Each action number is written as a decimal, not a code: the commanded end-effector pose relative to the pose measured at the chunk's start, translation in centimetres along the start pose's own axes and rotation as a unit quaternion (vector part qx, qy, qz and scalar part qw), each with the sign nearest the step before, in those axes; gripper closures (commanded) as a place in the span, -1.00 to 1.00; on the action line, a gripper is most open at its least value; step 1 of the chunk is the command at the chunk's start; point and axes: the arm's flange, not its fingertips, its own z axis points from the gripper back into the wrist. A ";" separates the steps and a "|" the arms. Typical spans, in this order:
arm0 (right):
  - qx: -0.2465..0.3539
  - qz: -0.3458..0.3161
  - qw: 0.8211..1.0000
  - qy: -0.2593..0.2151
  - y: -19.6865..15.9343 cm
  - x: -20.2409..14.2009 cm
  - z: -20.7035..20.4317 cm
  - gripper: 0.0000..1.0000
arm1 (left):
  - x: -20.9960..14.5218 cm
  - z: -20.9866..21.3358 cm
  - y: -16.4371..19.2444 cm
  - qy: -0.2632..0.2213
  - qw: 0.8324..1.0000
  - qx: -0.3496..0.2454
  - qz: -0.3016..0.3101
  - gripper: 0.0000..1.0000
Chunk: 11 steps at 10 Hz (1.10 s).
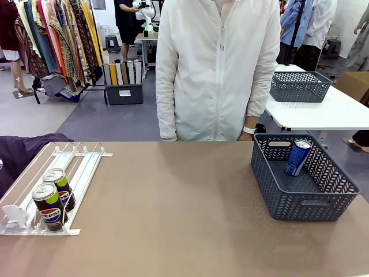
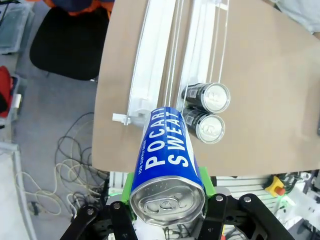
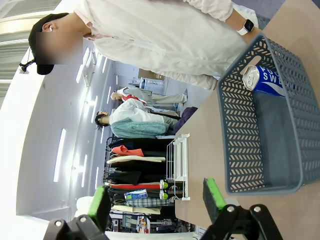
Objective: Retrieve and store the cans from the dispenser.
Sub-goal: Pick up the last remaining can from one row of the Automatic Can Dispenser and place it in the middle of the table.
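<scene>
The white wire-rail dispenser (image 1: pixel 81 154) lies at the table's left. Two black and yellow-green Pepsi cans (image 1: pixel 52 205) stand in one lane near its clear stops. In the left wrist view my left gripper (image 2: pixel 167 194) is shut on a blue-and-white can (image 2: pixel 167 150), held high above the dispenser (image 2: pixel 150 65) and the two black cans (image 2: pixel 210 112). My right gripper (image 3: pixel 156 202) is open and holds nothing; it hangs apart from the dark grey basket (image 3: pixel 240 130). Another blue can (image 1: pixel 297 157) leans inside that basket (image 1: pixel 305 205), and the right wrist view shows this can (image 3: pixel 265 80) too.
A person in a white jacket (image 1: pixel 219 69) stands at the table's far edge, hands down. A dark purple cloth (image 1: pixel 23 150) lies beside the dispenser. A second mesh basket (image 1: pixel 300 86) sits on a white table behind. Bare brown tabletop (image 1: pixel 179 208) spans the middle.
</scene>
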 end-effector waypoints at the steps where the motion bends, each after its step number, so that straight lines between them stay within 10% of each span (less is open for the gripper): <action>1: 0.012 0.007 1.000 -0.005 0.3 0.2 -0.1 -1.00 | 2.7 0.2 -3.8 -0.024 1.000 0.002 0.012 1.00; 5: 0.012 0.007 1.000 -0.005 0.3 0.2 -0.1 -1.00 | 9.1 -6.3 -24.4 -0.015 0.990 0.021 -0.142 1.00; 8: 0.012 0.007 1.000 -0.005 0.3 0.2 -0.1 -1.00 | 6.3 -18.2 -39.5 0.100 0.960 -0.035 -0.258 1.00; 11: 0.012 0.007 1.000 -0.005 0.3 0.2 -0.1 -1.00 | 2.7 -27.0 -46.9 0.127 0.943 0.007 -0.307 1.00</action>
